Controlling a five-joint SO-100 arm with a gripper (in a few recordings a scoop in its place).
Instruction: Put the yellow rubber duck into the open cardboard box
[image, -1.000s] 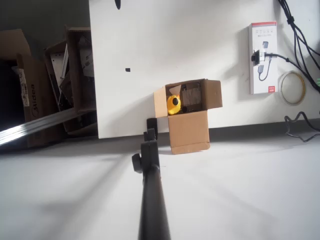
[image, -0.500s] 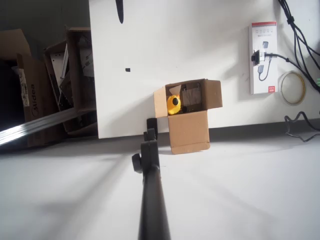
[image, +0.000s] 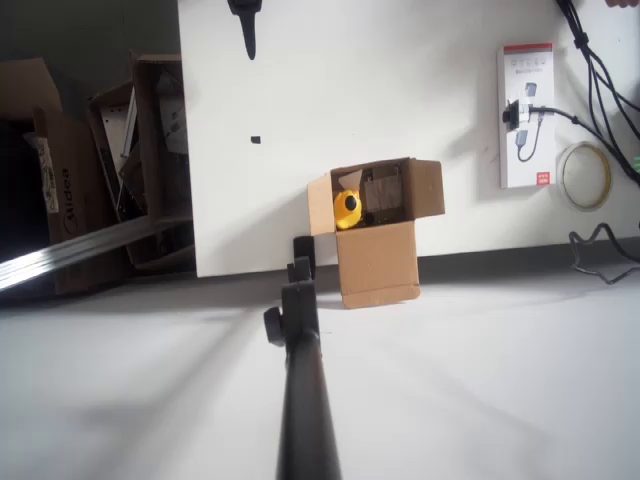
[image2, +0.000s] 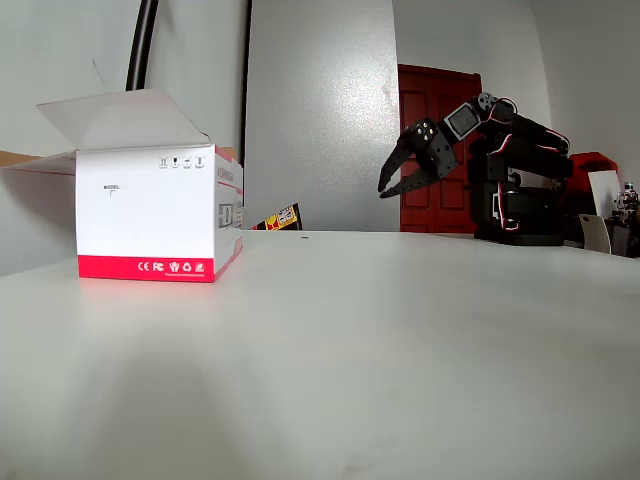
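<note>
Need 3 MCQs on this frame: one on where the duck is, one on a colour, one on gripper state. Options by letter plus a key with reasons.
1. Where is the yellow rubber duck?
A. Inside the open cardboard box
B. On the table beside the roll of tape
C. Between the gripper's fingers

2. What colour is the band along the bottom of the white package in the fixed view?
A. Blue
B. Red
C. Green

3. What state is the gripper in?
A. Shut on the duck
B. Shut, holding nothing
C. Open, holding nothing

Key: 1 A, the overhead view shows the duck within the box walls, at the left side. 2 B, a red strip runs along the package's base. 3 B, the fixed view shows the fingers shut in the air with nothing between them.
</note>
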